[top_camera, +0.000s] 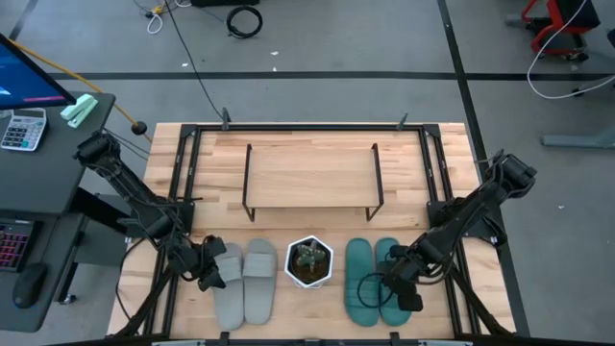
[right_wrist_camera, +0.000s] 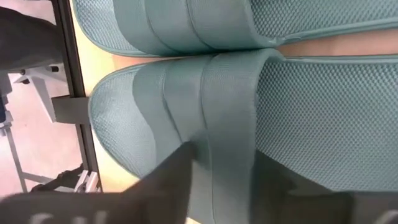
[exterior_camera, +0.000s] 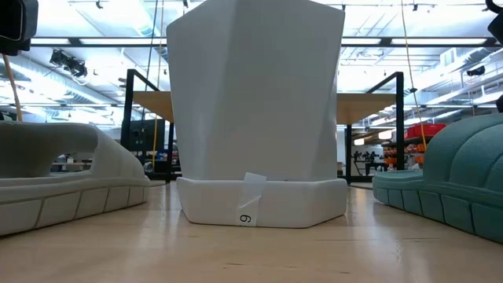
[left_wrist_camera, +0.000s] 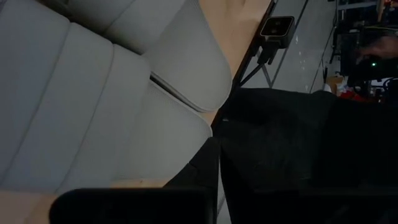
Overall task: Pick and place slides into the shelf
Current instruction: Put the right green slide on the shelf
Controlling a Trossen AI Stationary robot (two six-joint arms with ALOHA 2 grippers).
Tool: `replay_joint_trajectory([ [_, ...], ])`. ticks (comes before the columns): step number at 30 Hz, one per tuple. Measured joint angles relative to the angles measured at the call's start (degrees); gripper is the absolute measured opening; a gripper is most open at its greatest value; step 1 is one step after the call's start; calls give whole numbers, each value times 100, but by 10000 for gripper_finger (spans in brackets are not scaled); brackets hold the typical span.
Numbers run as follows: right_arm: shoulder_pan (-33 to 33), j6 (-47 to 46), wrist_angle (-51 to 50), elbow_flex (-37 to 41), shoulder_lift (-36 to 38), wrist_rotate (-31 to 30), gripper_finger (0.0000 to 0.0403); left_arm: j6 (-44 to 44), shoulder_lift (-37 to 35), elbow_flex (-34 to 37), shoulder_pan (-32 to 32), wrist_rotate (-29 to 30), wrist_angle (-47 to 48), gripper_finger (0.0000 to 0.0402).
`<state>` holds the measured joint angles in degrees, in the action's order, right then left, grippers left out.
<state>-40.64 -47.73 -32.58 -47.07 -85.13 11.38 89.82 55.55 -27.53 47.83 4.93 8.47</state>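
Note:
Two teal slides (top_camera: 373,279) lie side by side, soles down, on the table's near right. Two light grey slides (top_camera: 246,281) lie the same way on the near left. The shelf (top_camera: 312,178) stands at the middle of the table, its board bare. My right gripper (top_camera: 400,286) is down on the right teal slide (right_wrist_camera: 205,124), closing about its strap. My left gripper (top_camera: 213,271) is shut beside the outer side of the left grey slide (left_wrist_camera: 93,106); whether it touches the slide, I cannot tell. My right gripper has the right teal slide's wide strap (right_wrist_camera: 224,155) between its two fingers, coming steeply from above. One finger (right_wrist_camera: 171,180) lies on the strap's ridged top. The other finger (right_wrist_camera: 283,190) stands at the strap's edge over the footbed. The slide lies flat on the table.
A white hexagonal pot (top_camera: 308,261) with a plant stands between the two pairs, close to both. A black frame (top_camera: 192,144) runs round the tabletop. A desk with a calculator (top_camera: 24,127) stands off the table's left.

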Motion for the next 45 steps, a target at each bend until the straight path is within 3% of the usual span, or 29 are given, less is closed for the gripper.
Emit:
replay_joint_trajectory([
  [4, 0, -22, -4, 0, 38, 69, 31, 0, 0, 0, 0, -1, 0, 23],
  [6, 2, -43, -2, -2, 45, 152, 13, 0, 0, 0, 0, -1, 0, 19],
  [17, -7, -307, -289, 0, 455, 505, 13, -13, -2, 0, 0, 0, 2, 17],
  [28, -4, -674, -794, 2, 1518, 772, 11, -33, -2, 0, 0, -1, 9, 12],
  [34, -4, -760, -783, -4, 2106, 1219, 11, -37, -2, 0, 0, -1, 2, 11],
  [45, 28, -1215, -778, -589, 2691, 1479, 11, -37, -2, 0, -2, 0, 0, 16],
])
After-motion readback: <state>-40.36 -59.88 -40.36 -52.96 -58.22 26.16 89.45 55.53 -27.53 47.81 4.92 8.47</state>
